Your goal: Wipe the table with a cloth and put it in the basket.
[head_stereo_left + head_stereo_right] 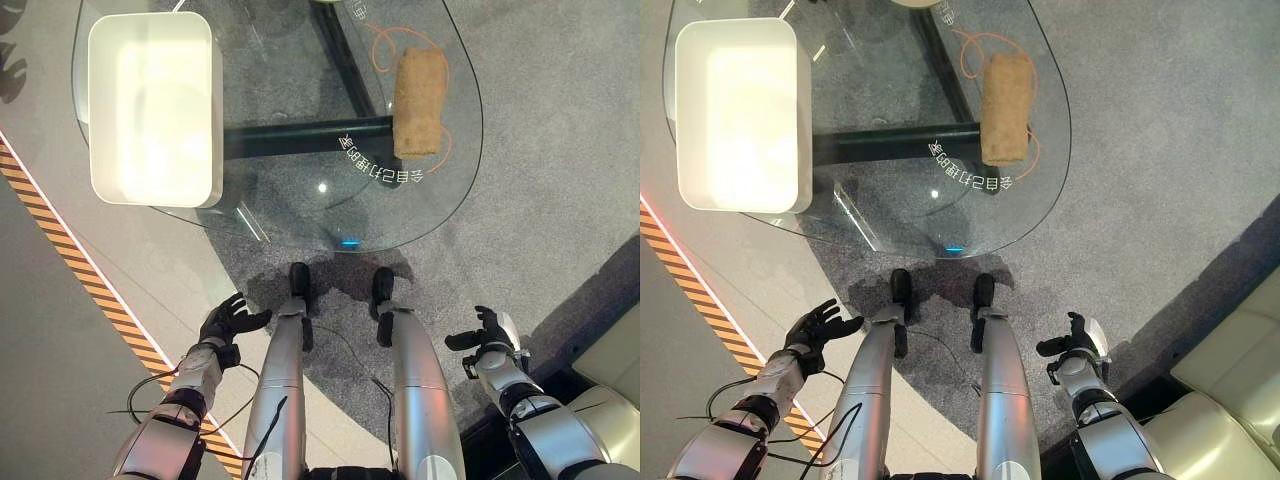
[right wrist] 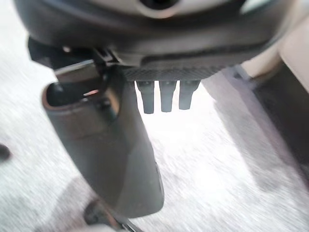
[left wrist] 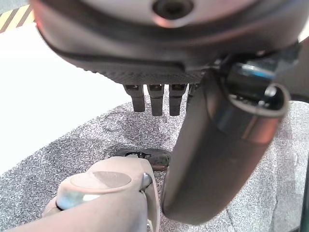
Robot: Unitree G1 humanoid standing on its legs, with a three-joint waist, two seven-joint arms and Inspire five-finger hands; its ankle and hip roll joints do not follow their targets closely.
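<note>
One tan cloth (image 1: 419, 103) is lying folded on the glass table (image 1: 420, 215), at its right side, touching an orange scribble (image 1: 385, 45) drawn on the glass. One white basket (image 1: 152, 105) is sitting on the same table, well apart from the cloth at the left end. Two hands are hanging short of the table's near edge, left hand (image 1: 228, 322) and right hand (image 1: 487, 335), both with fingers released and grasping nothing.
</note>
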